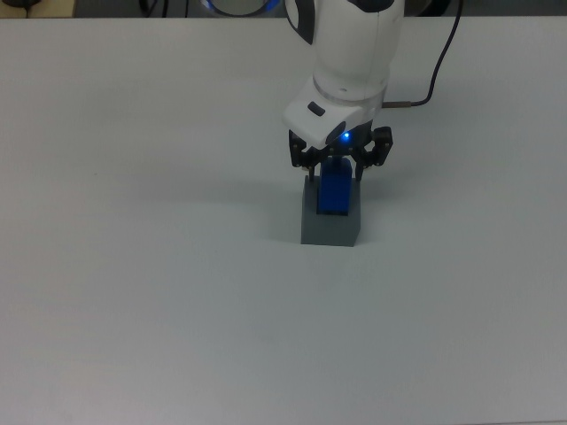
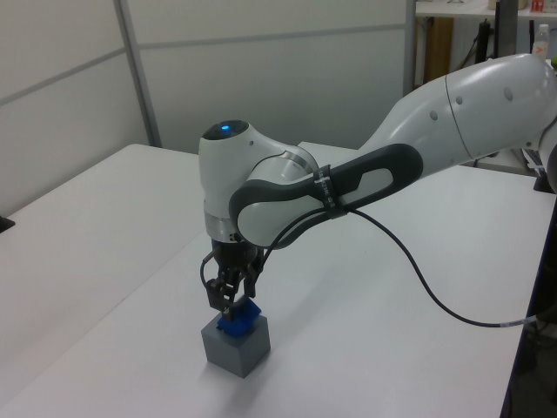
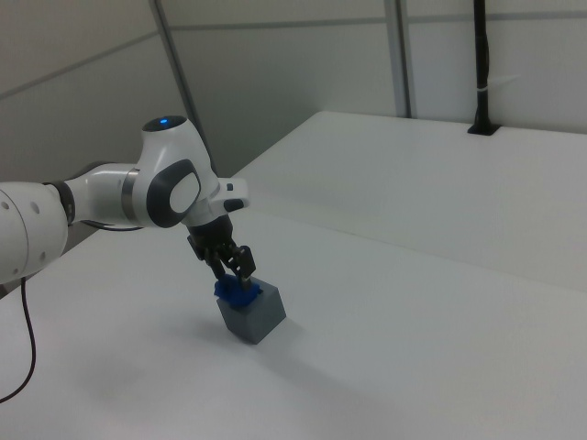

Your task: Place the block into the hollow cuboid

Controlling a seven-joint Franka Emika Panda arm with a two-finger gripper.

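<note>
The grey hollow cuboid (image 1: 330, 230) (image 2: 231, 348) (image 3: 257, 316) stands on the white table. The blue block (image 1: 335, 193) (image 2: 238, 322) (image 3: 229, 291) sits in its top recess, leaning a little, with its upper part sticking out. My gripper (image 1: 333, 173) (image 2: 228, 300) (image 3: 235, 270) hangs straight above the block, pointing down. It is open, with a thin finger on either side of the block's top and a small gap to each. A blue light glows on the wrist.
A black cable (image 1: 438, 62) (image 2: 409, 261) loops from the wrist toward the top view's right. The white table (image 1: 133, 266) spreads wide on all sides of the cuboid. A black post (image 3: 481, 64) stands at the table's far edge in the right view.
</note>
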